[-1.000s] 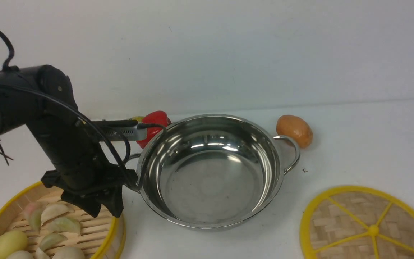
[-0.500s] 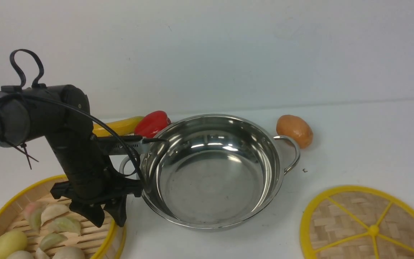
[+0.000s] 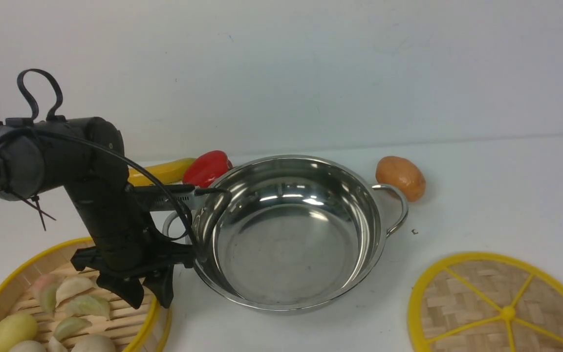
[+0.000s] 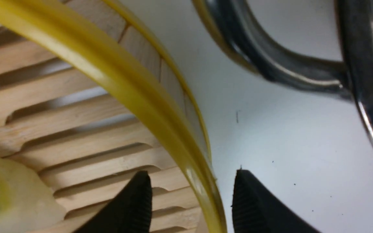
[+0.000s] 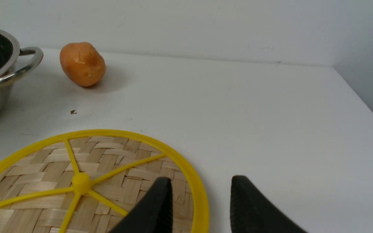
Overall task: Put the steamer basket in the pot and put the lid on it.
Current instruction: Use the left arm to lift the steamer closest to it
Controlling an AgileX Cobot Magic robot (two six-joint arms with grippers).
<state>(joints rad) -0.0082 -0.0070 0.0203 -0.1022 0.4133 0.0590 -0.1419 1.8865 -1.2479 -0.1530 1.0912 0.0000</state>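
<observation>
The steamer basket (image 3: 42, 252), with pale dumplings on its slatted floor, sits at the front left. My left gripper (image 3: 149, 296) is open and straddles the basket's yellow rim (image 4: 115, 71) on the side facing the pot. One finger is inside over the slats and the other outside over the table, with gaps on both sides. The empty steel pot (image 3: 286, 234) stands at centre, its looped handle (image 4: 270, 68) close by the gripper. The woven lid (image 3: 501, 308) lies flat at the front right. My right gripper (image 5: 202, 181) is open, and the lid's rim (image 5: 186, 168) shows between its fingers.
A red pepper (image 3: 206, 167) and a yellow vegetable (image 3: 162, 172) lie behind the pot's left side. An orange potato (image 3: 400, 177) rests past the pot's right handle (image 3: 394, 208). The table's right edge (image 5: 364, 100) shows in the right wrist view.
My left arm has moved mostly down, lowering the open gripper to the basket's rim by the pot. It has barely moved in the last half second.
</observation>
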